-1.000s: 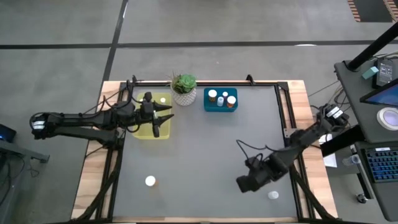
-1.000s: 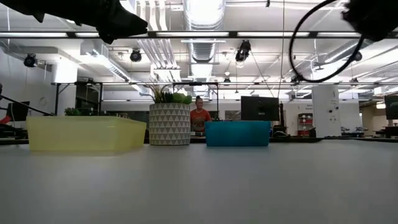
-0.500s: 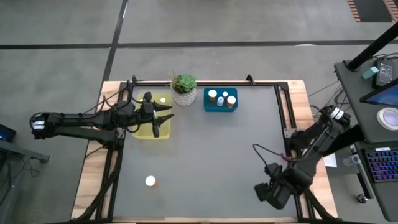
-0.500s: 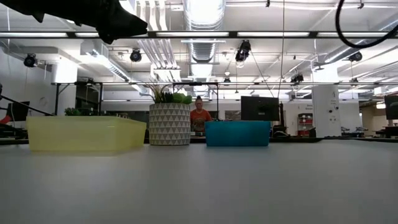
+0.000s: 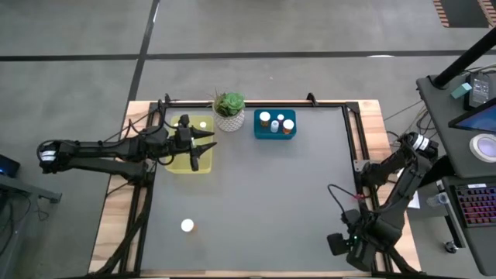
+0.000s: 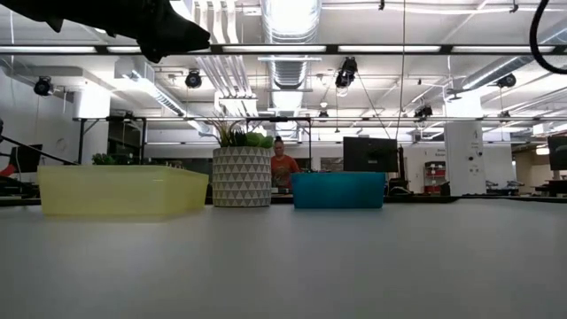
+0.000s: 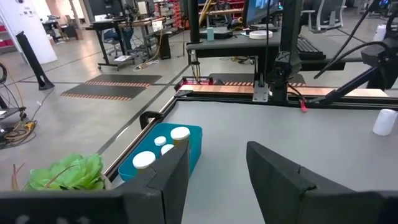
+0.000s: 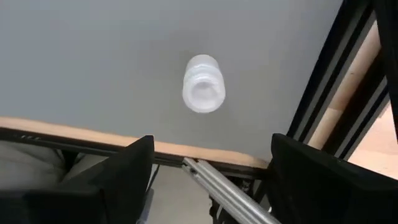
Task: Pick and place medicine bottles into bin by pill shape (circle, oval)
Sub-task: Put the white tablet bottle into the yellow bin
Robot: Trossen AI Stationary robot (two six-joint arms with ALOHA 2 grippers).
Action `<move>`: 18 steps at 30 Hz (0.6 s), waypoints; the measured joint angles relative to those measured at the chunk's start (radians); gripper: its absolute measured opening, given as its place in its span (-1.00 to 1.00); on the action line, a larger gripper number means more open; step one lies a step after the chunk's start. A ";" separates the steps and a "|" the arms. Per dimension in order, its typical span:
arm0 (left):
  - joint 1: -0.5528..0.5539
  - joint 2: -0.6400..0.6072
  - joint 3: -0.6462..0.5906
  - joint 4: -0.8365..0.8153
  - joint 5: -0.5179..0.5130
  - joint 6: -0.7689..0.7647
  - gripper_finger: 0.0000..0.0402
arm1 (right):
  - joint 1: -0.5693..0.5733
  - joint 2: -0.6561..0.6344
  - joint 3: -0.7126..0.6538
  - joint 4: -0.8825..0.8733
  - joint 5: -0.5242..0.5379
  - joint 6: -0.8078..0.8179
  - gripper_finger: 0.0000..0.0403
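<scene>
right gripper [image 8: 211, 171]: fingers spread, empty | white bottle [image 8: 203, 84]: upright, cap up, straight ahead between them | left arm far off

The tabletop [image 5: 256, 186] looks matt grey and smooth, edged in pale bare wood with black metal rails. The yellow bin [image 6: 120, 190] looks like translucent plastic, the blue bin [image 6: 338, 190] opaque plastic. The white bottle [image 8: 203, 84] looks like cloudy plastic.
</scene>
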 joint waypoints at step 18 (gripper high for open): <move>0.000 0.000 0.000 0.000 -0.001 0.002 -0.28 | 0.000 0.000 -0.251 0.327 0.035 0.004 0.47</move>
